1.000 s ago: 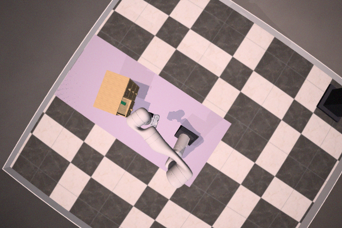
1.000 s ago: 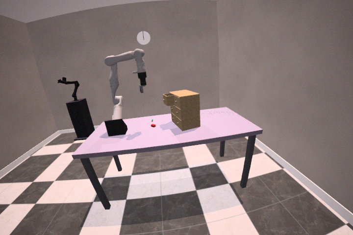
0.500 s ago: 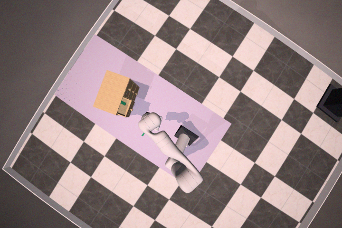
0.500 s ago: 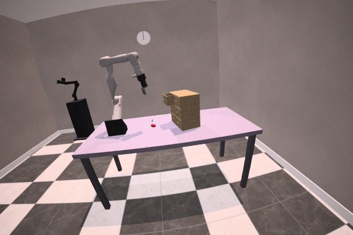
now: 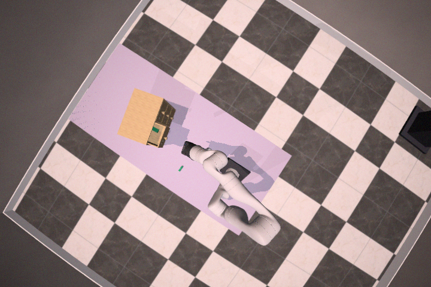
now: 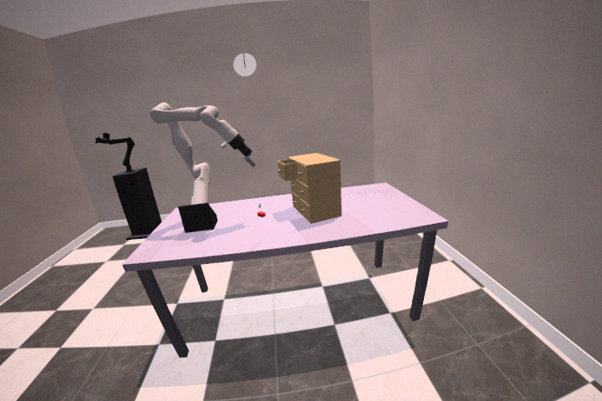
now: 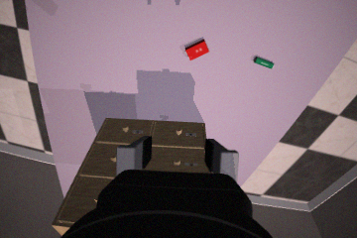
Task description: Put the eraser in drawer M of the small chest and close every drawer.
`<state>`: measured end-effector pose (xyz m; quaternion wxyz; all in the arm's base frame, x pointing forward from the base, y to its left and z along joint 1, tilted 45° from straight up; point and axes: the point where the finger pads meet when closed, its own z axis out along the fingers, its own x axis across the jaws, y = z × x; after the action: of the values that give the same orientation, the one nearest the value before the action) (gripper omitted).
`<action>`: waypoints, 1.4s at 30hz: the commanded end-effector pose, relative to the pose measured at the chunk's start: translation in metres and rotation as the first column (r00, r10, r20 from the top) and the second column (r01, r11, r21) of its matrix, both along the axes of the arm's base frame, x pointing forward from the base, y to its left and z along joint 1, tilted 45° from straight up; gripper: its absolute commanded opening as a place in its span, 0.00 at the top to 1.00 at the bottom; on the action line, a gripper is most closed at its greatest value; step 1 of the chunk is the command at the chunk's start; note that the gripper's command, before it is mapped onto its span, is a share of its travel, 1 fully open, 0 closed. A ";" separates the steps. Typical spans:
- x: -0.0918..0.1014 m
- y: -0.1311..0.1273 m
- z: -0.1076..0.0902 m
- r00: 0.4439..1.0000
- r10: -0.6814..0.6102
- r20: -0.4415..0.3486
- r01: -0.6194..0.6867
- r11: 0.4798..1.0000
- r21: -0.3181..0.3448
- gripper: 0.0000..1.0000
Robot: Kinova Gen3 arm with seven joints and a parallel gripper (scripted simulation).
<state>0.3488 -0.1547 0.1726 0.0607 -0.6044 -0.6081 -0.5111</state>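
Note:
The small wooden chest [image 5: 139, 116] [image 6: 325, 191] [image 7: 93, 160] stands upright on the table. One top drawer [image 5: 165, 137] [image 6: 283, 170] is pulled well out; the other visible drawers look pushed in. A green block [image 5: 155, 129], which looks like the eraser, lies in this open drawer near the chest's front. My gripper [image 6: 250, 161] [image 7: 178, 149] is open and empty, tilted toward the chest, in front of the open drawer and apart from it. In the wrist view my gripper hides the open drawer. The drawer labels are too small to read.
A red box [image 6: 261, 214] [image 7: 196, 50] and a small green item [image 5: 181, 168] [image 6: 259, 205] [image 7: 264, 62] lie on the table in front of the chest. The arm's black base block [image 5: 243, 169] [image 6: 197, 218] stands at the table's other end.

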 end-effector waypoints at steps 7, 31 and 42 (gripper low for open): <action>0.006 0.016 -0.014 0.965 -0.200 0.169 0.185 0.977 0.103 0.00; 0.021 0.035 -0.027 0.859 -0.398 0.321 0.340 0.914 0.222 0.00; 0.022 0.036 -0.028 0.849 -0.413 0.331 0.351 0.907 0.232 0.00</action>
<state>0.3716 -0.1175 0.1457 -0.1042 -0.5990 -0.4324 -0.6658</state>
